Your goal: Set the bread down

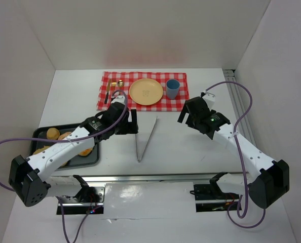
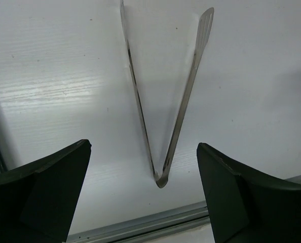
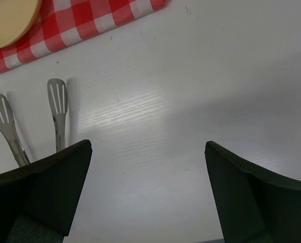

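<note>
Two claws hang spread over the white surface: the left claw above the slotted end of the tongs, the right claw beside them. Bread rolls sit in the near-left tray. An off-centre pinch could make the springy tongs skid away.

Carries, on a plain white worktop with a faint wood grain, a red-and-white checked fabric cloth spread flat at the far middle. Holds near the centre, just clear of the cloth's near edge, long silver metal tongs lying flat and splayed in a V, hinge toward the near edge and slotted tips toward the cloth. Bears at the left a dark grey rectangular tray, apart from the tongs.
</note>
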`<state>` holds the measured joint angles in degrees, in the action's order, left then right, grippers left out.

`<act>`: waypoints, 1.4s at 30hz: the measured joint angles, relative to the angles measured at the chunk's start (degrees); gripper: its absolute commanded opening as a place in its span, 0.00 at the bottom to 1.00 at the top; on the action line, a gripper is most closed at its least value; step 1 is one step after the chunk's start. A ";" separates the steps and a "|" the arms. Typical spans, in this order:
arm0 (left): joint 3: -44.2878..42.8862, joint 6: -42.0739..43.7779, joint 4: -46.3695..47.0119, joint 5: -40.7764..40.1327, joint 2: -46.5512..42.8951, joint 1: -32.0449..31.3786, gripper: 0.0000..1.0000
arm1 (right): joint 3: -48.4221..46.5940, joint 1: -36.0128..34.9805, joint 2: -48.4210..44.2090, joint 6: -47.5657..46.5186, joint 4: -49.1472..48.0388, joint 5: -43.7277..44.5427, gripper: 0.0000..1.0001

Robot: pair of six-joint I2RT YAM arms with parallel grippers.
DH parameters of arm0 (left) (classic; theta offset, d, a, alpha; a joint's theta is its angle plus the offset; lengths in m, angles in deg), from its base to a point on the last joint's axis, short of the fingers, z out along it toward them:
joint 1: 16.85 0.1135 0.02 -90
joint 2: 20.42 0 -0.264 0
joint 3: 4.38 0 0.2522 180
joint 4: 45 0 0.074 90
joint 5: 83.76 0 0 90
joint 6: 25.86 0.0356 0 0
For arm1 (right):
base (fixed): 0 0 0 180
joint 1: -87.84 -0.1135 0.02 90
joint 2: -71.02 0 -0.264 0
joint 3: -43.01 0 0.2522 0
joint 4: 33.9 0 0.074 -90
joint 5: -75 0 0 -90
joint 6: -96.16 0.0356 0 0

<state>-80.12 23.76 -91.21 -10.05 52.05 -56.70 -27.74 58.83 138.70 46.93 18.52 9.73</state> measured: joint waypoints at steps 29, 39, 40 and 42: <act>2.64 -3.93 5.49 0.59 19.37 -9.94 0.99 | 0.46 0.00 -0.02 -0.17 -0.48 -3.17 1.00; 2.80 -5.51 9.44 0.74 26.47 -9.11 0.99 | 0.46 0.00 -0.02 -0.39 -0.52 -3.58 1.00; 2.69 -5.51 10.38 0.79 26.67 -8.66 0.99 | 0.46 0.00 -0.02 -0.46 -0.52 -3.63 1.00; 1.92 -5.38 11.54 0.87 27.50 -7.52 0.99 | 0.46 0.00 -0.02 -0.63 -0.57 -3.76 1.00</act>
<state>-78.19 18.38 -79.67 -9.18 79.55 -64.22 -27.29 58.83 138.68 46.30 17.95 5.97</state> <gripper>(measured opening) 0.992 0.999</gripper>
